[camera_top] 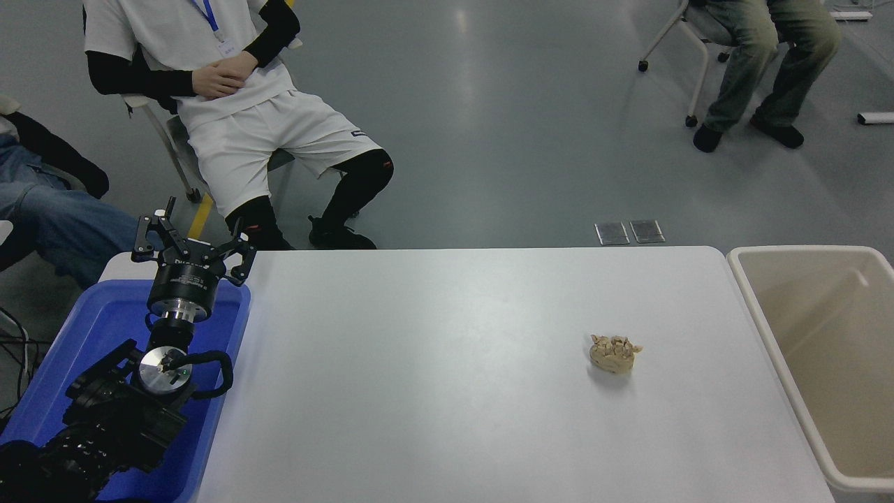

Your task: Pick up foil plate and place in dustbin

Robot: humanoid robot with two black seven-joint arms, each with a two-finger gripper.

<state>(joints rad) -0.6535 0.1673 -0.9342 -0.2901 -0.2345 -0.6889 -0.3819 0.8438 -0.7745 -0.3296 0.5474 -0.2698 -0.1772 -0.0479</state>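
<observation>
The left arm rests at the lower left, lying over a blue plastic tub (pixel 84 349) that sits against the left edge of the white table (pixel 447 391). Its end effector (pixel 193 241) points away from the camera with its black fingers (pixel 150 234) spread wide and nothing between them. The right arm and its end effector are out of view.

At the right edge of the table stands the dustbin (pixel 761 307), a large beige plastic bin with a thick rounded rim and smooth walls. The part of its inside that shows is bare beige plastic; its right side runs off the picture. The foil plate is nowhere in the view, so its place cannot be told.

On the table, right of centre and well apart from the bin, lies a small tan lumpy wad (pixel 613 353).

Beyond the far edge, a person in white shorts (pixel 265 140) sits on a chair at the upper left, and another seated person's legs (pixel 761 70) show at the upper right. Two small grey floor plates (pixel 630 232) lie just past the table.
</observation>
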